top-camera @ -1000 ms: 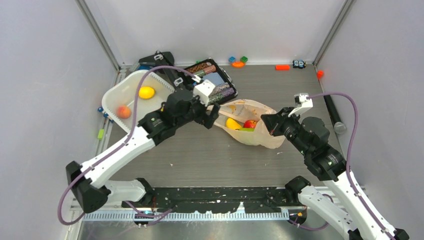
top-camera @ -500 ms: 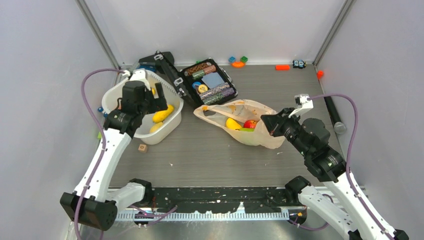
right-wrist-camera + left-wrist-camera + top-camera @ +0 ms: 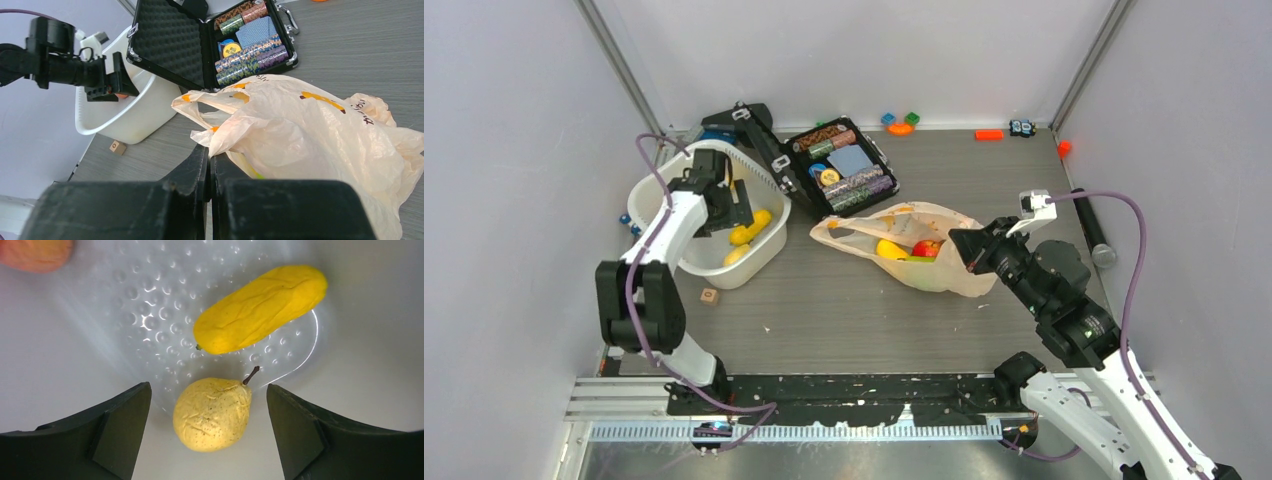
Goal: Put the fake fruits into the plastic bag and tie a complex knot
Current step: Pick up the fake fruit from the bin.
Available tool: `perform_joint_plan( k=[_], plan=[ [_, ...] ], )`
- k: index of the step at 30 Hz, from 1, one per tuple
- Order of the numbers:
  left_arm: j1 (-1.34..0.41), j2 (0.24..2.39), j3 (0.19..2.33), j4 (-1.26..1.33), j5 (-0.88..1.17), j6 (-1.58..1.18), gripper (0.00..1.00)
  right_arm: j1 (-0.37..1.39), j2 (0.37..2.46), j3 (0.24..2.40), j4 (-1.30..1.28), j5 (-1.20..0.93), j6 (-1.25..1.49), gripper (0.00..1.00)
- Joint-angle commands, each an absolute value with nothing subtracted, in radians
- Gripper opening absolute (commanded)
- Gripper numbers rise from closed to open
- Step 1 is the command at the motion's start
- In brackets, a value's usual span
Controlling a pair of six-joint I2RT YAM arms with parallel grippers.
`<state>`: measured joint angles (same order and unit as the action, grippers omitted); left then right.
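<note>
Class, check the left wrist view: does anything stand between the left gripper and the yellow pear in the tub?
Nothing visible does. The left gripper is open over the white tub, the yellow pear lies bare between its fingers, and the long yellow fruit lies beyond, apart.

Overhead looks down; wrist views sit close (all show tub (image 3: 742, 272)).

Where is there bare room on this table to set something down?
The widest bare stretch of table is the near middle, bordered by the white tub, the plastic bag and the arms' base rail. Another lies behind the bag, right of the chip case. The far left corner is crowded: tub, case and the left gripper inside the tub.
</note>
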<state>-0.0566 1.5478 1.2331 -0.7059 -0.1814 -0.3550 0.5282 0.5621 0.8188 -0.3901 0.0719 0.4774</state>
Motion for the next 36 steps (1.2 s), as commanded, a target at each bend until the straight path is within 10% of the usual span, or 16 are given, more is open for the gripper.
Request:
perform_joint_plan(
  k=[1, 20, 27, 36],
  plan=[
    [-0.054, 1.635, 1.322, -0.784, -0.122, -0.318, 0.88, 0.532, 0.548, 0.824, -0.359, 0.096, 0.469, 0.05],
    [-0.048, 1.899, 1.447, -0.950, -0.072, -0.223, 0.83, 0.532, 0.544, 0.826, -0.349, 0.106, 0.453, 0.05],
    [-0.046, 1.903, 1.445, -0.960, -0.023, -0.192, 0.29, 0.531, 0.533, 0.822, -0.352, 0.111, 0.456, 0.05],
    [-0.038, 1.617, 1.347, -0.800, -0.179, -0.215, 0.07, 0.532, 0.522, 0.824, -0.363, 0.129, 0.456, 0.05]
  ],
)
